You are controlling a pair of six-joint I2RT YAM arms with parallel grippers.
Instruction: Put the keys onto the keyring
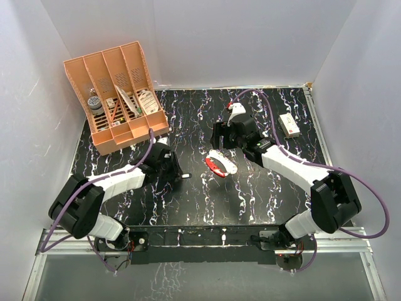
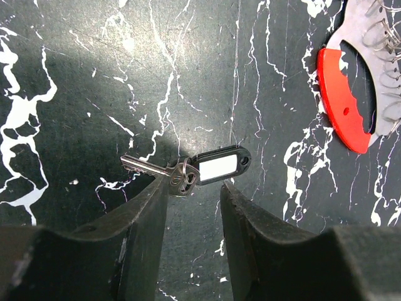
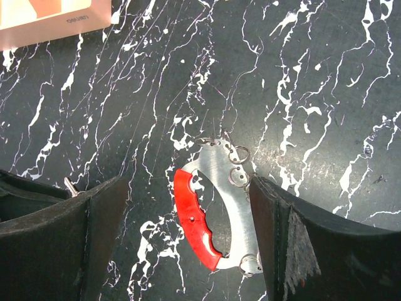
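The keys (image 2: 188, 172), a silver key joined to a dark tag with a pale label, lie flat on the black marbled table. They sit right at the tips of my left gripper (image 2: 194, 185). Its jaws stand apart with a clear gap, and the left fingertip (image 2: 156, 191) overlaps the key's head. In the top view the left gripper (image 1: 176, 172) is beside the keys (image 1: 186, 176). The keyring (image 3: 213, 213), a metal oval with a red crescent and small split rings, lies below the wide-open fingers of my right gripper (image 3: 188, 188). Its right finger (image 3: 269, 213) is clear of the ringed edge. The keyring (image 1: 220, 163) also shows mid-table.
An orange file organiser (image 1: 119, 94) holding several items stands at the back left, and its corner (image 3: 56, 19) shows in the right wrist view. A small white box (image 1: 289, 125) lies at the back right. White walls enclose the table.
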